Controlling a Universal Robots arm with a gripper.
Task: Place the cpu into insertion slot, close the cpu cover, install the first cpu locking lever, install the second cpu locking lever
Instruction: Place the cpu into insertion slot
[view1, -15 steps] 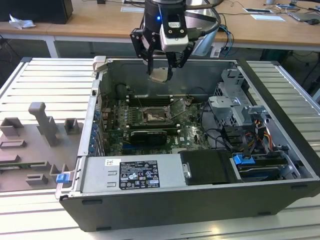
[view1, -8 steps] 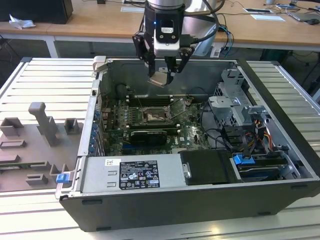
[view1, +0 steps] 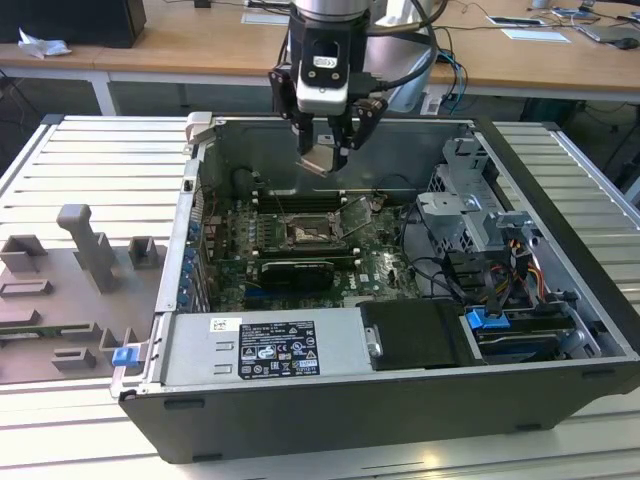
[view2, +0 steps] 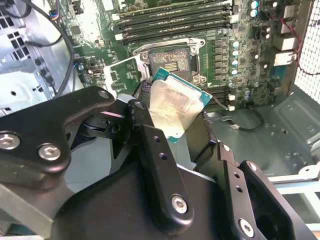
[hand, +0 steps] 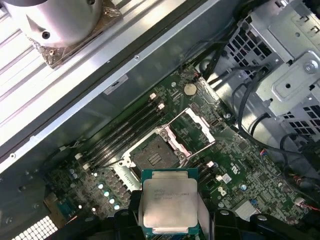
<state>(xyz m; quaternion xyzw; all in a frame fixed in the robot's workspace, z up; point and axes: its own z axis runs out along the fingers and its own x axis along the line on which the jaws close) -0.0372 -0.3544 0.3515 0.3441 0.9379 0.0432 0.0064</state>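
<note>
Black metal fingers (view2: 150, 142) of the gripper (view2: 175, 125) are clamping the cpu (view2: 175, 107) by two opposite edges, so the chip is sitting right between the fingertips. Its pale silver top is facing the camera in both wrist views, and it is hanging at a tilt.

In the exterior view, the gripper (view1: 325, 150) and the cpu (view1: 322, 162) are hovering in the upper middle of the frame, inside the open computer case (view1: 300, 420) and well apart from the green motherboard (view1: 385, 265).

Beyond the chip, the insertion slot (hand: 154, 152) is lying bare, its dark contact grid showing. The cpu cover (hand: 197, 131) is standing swung open just beside the slot, hinged at one edge.

Past the socket, long memory slots (view2: 175, 20) are running side by side. Farther off, at the exterior view's left, grey holders (view1: 90, 250) are resting on the slatted metal table (view1: 80, 170).
</note>
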